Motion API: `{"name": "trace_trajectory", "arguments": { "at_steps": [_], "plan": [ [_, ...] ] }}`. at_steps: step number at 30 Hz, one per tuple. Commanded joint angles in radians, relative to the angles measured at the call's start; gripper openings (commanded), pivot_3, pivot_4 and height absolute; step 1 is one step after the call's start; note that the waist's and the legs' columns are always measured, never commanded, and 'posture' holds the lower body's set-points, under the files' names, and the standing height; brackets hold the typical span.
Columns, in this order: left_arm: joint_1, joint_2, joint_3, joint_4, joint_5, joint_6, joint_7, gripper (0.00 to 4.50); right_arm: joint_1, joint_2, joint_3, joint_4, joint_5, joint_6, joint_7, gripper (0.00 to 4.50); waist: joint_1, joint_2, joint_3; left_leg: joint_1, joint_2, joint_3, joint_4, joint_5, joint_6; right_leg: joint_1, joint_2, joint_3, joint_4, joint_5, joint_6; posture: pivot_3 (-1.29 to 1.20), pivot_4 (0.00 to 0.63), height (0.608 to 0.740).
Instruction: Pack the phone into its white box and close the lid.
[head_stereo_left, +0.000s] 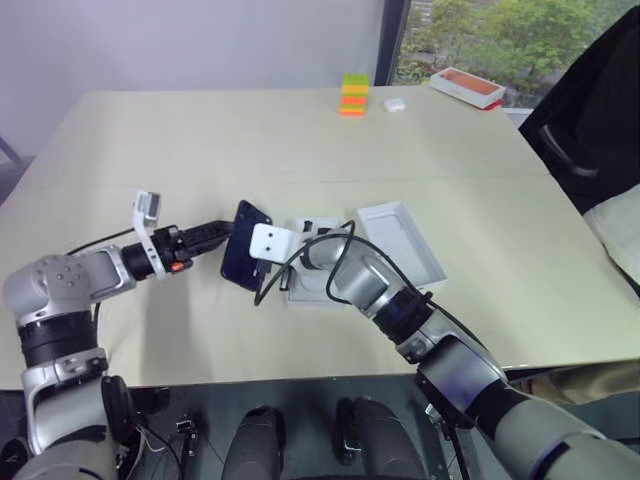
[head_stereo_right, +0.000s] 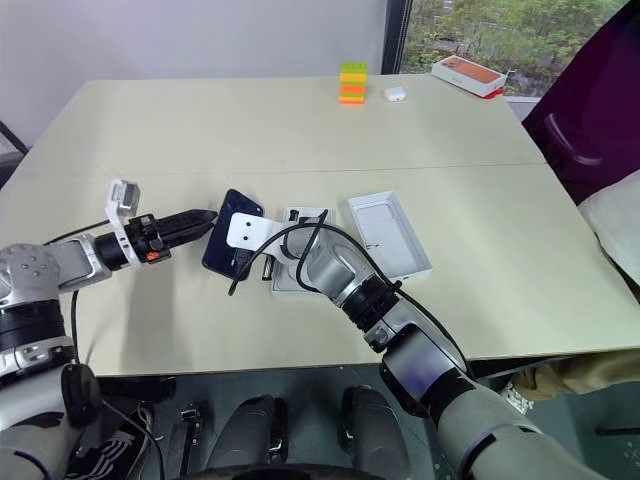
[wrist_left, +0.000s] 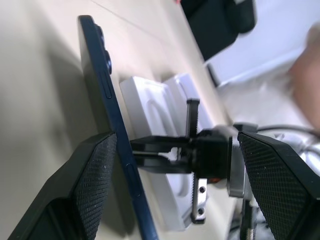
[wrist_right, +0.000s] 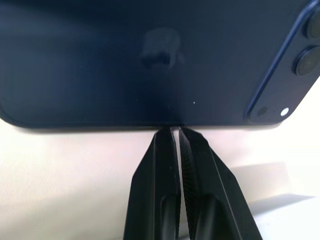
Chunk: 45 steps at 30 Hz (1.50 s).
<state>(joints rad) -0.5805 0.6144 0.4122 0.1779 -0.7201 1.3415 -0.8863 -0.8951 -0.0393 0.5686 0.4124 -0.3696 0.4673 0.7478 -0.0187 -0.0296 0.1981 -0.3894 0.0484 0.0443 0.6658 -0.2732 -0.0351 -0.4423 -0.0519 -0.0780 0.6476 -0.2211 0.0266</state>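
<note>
Nearest us, our right gripper (wrist_right: 176, 131) touches the long edge of the phone (head_stereo_left: 245, 245), jaws shut with nothing between them, the phone tilted on edge above the table (head_stereo_left: 200, 130). Our left gripper (head_stereo_right: 205, 218) sits just beside the phone with its jaws spread wide, one finger (wrist_left: 75, 190) against the phone's face. Just to the right of the phone lies a white insert (head_stereo_right: 285, 277), partly hidden by our arm, then a shallow white tray (head_stereo_left: 402, 240), apparently empty. At the far edge stand a coloured block stack (head_stereo_left: 353, 95) and an orange-topped box (head_stereo_left: 467, 87)
</note>
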Motion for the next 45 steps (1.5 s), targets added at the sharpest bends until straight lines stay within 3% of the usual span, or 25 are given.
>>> {"name": "trace_trajectory", "arguments": {
  "at_steps": [1,15,24,27,31,40,44,45],
  "plan": [
    [0.062,0.016,-0.066,0.024,-0.006,-0.003,-0.025,4.07,0.010,0.021,0.021,-0.012,0.012,-0.006,0.021,0.24,-0.002,0.000,0.000,0.000,0.000,0.000,0.000,0.000,0.000,0.000,0.000,0.000,0.000,0.000,0.000,0.00,0.150,0.740],
    [0.083,0.035,-0.075,0.137,-0.033,-0.057,-0.033,4.07,0.026,0.004,0.009,-0.050,0.012,-0.010,0.021,0.24,-0.001,-0.001,0.000,-0.001,0.001,0.000,-0.001,0.000,0.000,-0.002,0.002,0.000,0.000,0.000,0.000,0.00,0.150,0.740],
    [0.008,0.033,-0.113,0.249,-0.013,-0.077,-0.039,4.07,0.037,-0.007,0.020,-0.054,0.002,-0.028,0.018,0.24,-0.001,-0.001,0.000,-0.001,0.001,0.001,-0.001,0.000,0.000,-0.002,0.002,-0.001,0.000,0.000,0.000,0.00,0.150,0.740],
    [0.013,0.033,-0.122,0.261,-0.010,-0.074,-0.041,3.21,0.040,-0.010,0.023,-0.056,-0.002,-0.029,0.016,0.00,-0.001,-0.001,0.000,-0.001,0.001,0.001,-0.001,0.000,0.000,-0.002,0.002,-0.001,0.000,0.000,0.000,0.00,0.150,0.740],
    [0.023,0.042,-0.137,0.258,-0.012,-0.075,-0.055,1.30,0.041,-0.012,0.023,-0.057,-0.003,-0.030,0.017,0.00,-0.001,-0.001,0.000,-0.001,0.001,0.001,-0.001,0.000,0.000,-0.002,0.002,-0.001,0.000,0.000,0.000,0.00,0.150,0.740],
    [0.057,0.047,-0.143,0.275,-0.011,-0.084,-0.071,1.30,0.044,-0.023,0.029,-0.058,-0.007,-0.040,0.018,0.00,-0.001,-0.001,0.000,-0.001,0.001,0.001,-0.001,0.000,0.000,-0.002,0.002,-0.001,0.000,0.000,0.000,0.00,0.150,0.740],
    [0.058,0.044,-0.139,0.276,-0.014,-0.086,-0.068,0.15,0.042,-0.025,0.030,-0.054,-0.010,-0.045,0.018,0.00,-0.001,-0.001,0.000,-0.001,0.001,0.001,-0.001,0.000,0.000,-0.001,0.002,-0.001,0.000,0.000,0.000,0.00,0.150,0.740],
    [0.061,0.045,-0.141,0.274,-0.014,-0.088,-0.068,0.15,0.042,-0.026,0.030,-0.054,-0.011,-0.048,0.018,0.00,-0.001,-0.001,0.000,-0.001,0.001,0.001,-0.001,0.000,0.000,-0.001,0.002,-0.001,0.000,0.000,0.000,0.00,0.150,0.740]
  ]
}}
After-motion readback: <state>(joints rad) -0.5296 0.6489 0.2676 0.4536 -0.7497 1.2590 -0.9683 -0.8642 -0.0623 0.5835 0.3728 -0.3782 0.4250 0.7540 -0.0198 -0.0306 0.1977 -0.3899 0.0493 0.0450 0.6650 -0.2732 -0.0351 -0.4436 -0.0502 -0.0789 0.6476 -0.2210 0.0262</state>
